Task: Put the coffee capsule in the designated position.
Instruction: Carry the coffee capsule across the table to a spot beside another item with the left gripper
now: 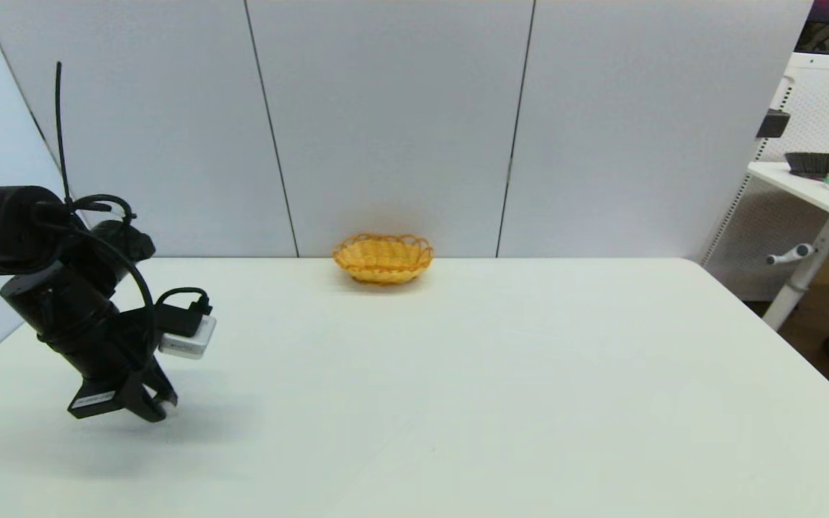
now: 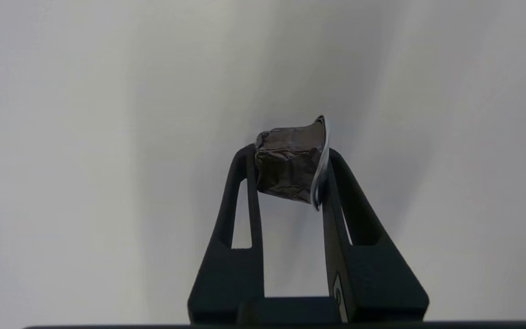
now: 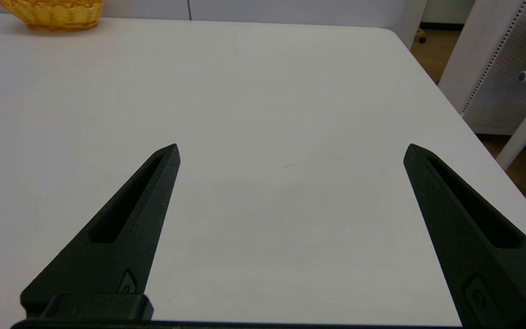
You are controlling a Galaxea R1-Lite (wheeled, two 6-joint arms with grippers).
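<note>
Left gripper (image 2: 289, 167): fingers (image 2: 244, 183) narrowly apart, clamped on the coffee capsule (image 2: 290, 164), foil face against one finger, held just above the white counter (image 1: 458, 396) at its left side. Wicker basket (image 1: 383, 257) sits well apart at the counter's far edge. Right gripper (image 3: 290, 153): fingers spread wide, holding nothing.

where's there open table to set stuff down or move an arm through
Bare white table runs from the left gripper, shut on the coffee capsule at the near left, to the right edge. The only thing standing on it is the basket at the back wall. The open right gripper hovers over bare top.
</note>
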